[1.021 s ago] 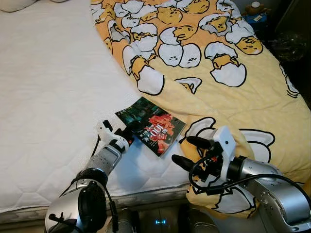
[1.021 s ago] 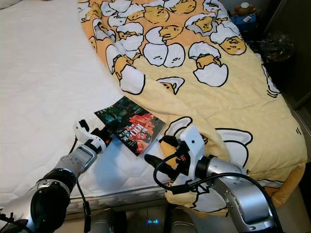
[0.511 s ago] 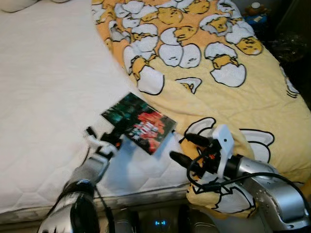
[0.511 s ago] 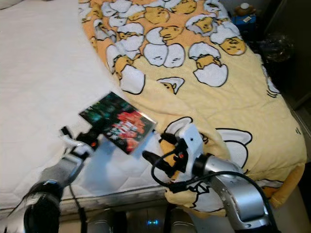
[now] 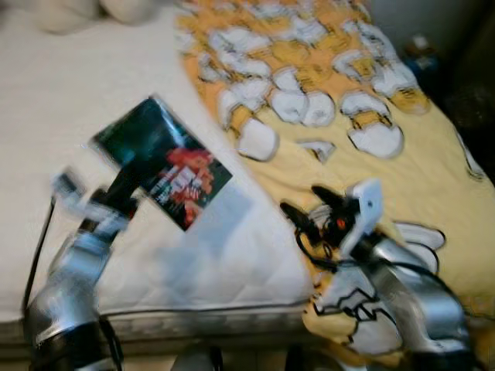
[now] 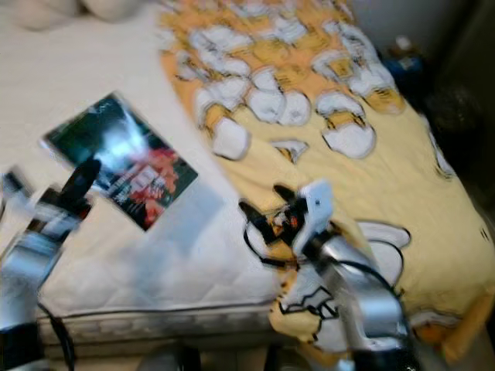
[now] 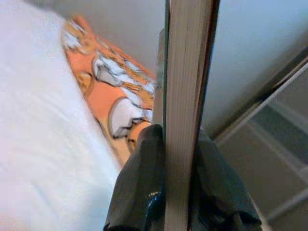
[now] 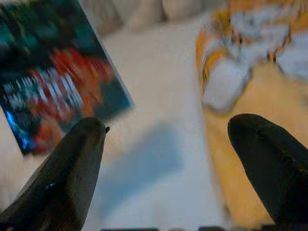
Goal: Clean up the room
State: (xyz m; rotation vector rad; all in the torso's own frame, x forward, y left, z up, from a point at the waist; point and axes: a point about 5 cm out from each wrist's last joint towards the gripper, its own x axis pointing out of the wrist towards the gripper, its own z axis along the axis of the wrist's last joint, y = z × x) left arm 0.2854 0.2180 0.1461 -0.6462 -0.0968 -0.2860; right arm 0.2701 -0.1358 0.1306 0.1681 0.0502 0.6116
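**Book held off the bed by the middle of one long edge**

Your left claw is clamped on the book, which hangs in the air above the white mattress, clear of its surface and beside the yellow egg-print blanket. In the left wrist view the black fingers pinch both covers at the book's lower edge. It looks like a thick, glossy paperback: likely slick and floppy, so a grip on one edge may let it sag or twist. A hold nearer the spine would probably carry it steadier; move gently. Your right claw hovers over the blanket's edge next to the mattress, its fingers spread apart with nothing between them.
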